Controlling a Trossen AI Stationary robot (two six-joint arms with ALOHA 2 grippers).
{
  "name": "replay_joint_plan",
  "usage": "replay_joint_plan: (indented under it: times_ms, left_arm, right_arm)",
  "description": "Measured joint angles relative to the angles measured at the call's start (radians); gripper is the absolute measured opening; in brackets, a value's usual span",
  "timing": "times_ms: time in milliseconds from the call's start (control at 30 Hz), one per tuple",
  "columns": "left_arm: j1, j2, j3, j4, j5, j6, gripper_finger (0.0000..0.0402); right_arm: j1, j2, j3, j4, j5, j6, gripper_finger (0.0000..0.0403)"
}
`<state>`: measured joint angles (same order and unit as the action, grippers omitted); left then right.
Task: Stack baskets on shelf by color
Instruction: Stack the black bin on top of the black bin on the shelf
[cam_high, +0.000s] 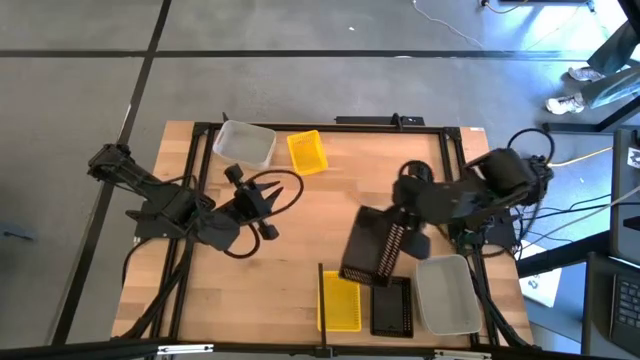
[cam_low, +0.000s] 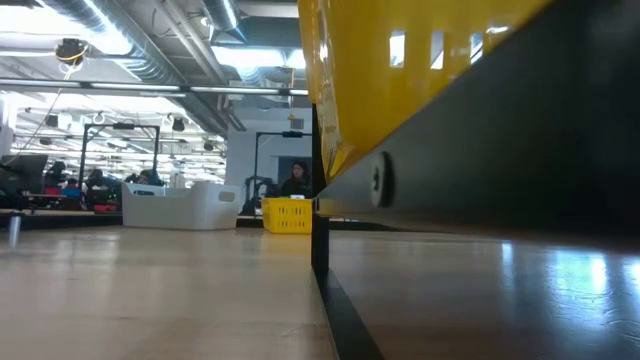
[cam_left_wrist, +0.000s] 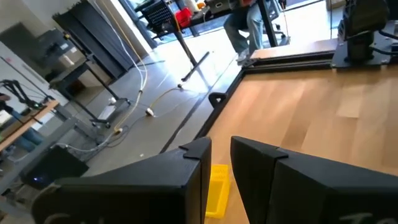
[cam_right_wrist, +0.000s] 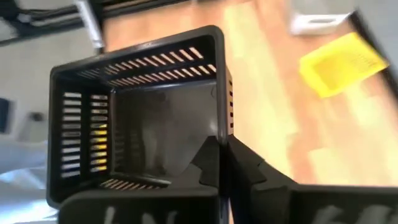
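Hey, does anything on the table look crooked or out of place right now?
Only the black basket looks askew: the right gripper is shut on its rim and holds it tilted above the yellow basket and the black one lying on the shelf. A yellow basket far across the table sits at an angle beside a translucent basket.

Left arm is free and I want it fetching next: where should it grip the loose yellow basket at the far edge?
Take the yellow basket by one rim wall, coming straight down from above. It sits upright and open-topped, turned slightly askew, so rotate the left gripper to match. The wall away from the translucent basket probably gives more finger room.
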<state>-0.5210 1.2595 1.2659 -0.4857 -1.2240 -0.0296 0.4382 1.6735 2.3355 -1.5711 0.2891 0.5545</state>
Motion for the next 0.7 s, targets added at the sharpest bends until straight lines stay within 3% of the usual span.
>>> replay_joint_plan:
  times_ms: [167,467,567,700]
  left_arm:
    - [0.013,-0.028,0.000,0.000,0.013,-0.029,0.0055]
    - [0.013,-0.035,0.000,-0.001,0.015,0.013,0.0055]
    - [0.014,-0.039,0.000,0.002,0.015,0.013,0.0055]
    - [0.025,-0.038,0.000,0.001,0.015,0.014,0.0055]
  right_arm:
    - [0.087,-0.029,-0.068,0.001,-0.034,0.132,0.0001]
    - [0.201,-0.113,-0.386,0.005,-0.033,0.449,0.0002]
    - [0.227,-0.149,-0.505,0.046,-0.084,0.536,0.0001]
    - [0.249,-0.184,-0.656,0.185,-0.162,0.534,0.0001]
